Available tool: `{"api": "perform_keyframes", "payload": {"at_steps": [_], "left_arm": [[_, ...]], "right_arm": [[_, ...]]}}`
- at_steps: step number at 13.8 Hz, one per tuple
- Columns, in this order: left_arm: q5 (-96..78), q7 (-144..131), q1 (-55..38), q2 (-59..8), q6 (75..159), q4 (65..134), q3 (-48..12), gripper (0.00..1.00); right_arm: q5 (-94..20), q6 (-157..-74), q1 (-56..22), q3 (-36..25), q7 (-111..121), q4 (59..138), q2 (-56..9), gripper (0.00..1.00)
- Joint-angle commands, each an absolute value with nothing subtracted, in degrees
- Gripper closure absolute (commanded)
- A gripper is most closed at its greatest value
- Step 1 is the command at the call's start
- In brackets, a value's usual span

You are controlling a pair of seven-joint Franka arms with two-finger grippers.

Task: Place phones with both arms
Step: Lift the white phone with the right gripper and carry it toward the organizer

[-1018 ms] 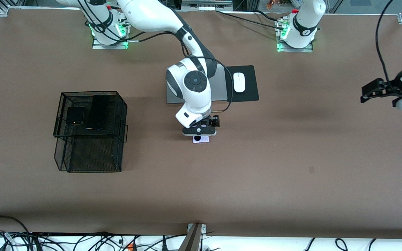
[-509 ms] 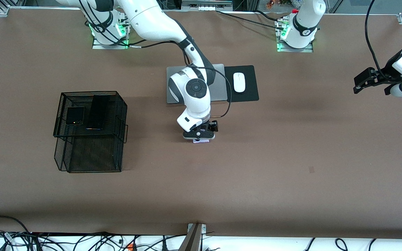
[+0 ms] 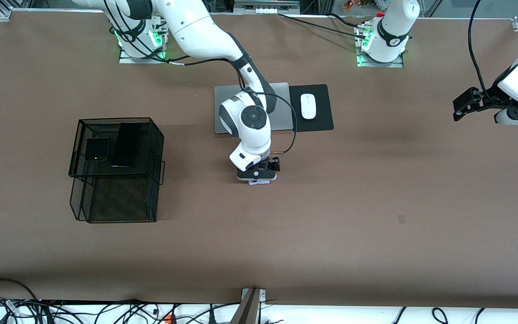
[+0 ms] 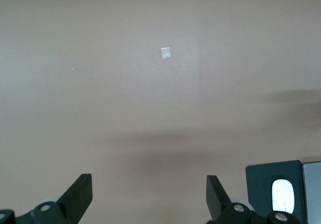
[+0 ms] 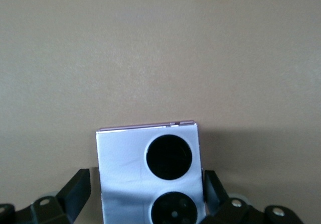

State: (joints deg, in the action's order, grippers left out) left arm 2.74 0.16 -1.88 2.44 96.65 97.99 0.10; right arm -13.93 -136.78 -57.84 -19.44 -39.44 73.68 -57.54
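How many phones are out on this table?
3: a small square black flip phone and a long slim black slab phone on the black mesh basket; a lilac-white flip phone between the right gripper fingers.

We've got the lilac flip phone [image 5: 149, 176] lying flat on the brown table [image 5: 160, 48], right gripper [image 5: 145, 194] fingers spread on either side of it.

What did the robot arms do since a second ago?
The right pincer dropped lower around the lilac-white flip phone, fingers either side, one touching. The left pincer shifted sideways a bit, still open. The two black phones in the mesh basket stayed put.
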Motion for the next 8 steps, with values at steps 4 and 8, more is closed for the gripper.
{"api": "perform_keyframes", "payload": {"at_steps": [4,8], "left_arm": [[4.13,-0.18,-1.41,0.88,95.98,95.54,-0.26,0.00],[4.22,-0.09,-1.41,0.70,95.89,95.28,-0.26,0.00]], "right_arm": [[-14.50,-138.34,-58.80,-19.34,-39.46,74.09,-58.36,0.08],[-14.41,-138.34,-58.80,-19.34,-39.46,74.09,-58.36,0.77]]}}
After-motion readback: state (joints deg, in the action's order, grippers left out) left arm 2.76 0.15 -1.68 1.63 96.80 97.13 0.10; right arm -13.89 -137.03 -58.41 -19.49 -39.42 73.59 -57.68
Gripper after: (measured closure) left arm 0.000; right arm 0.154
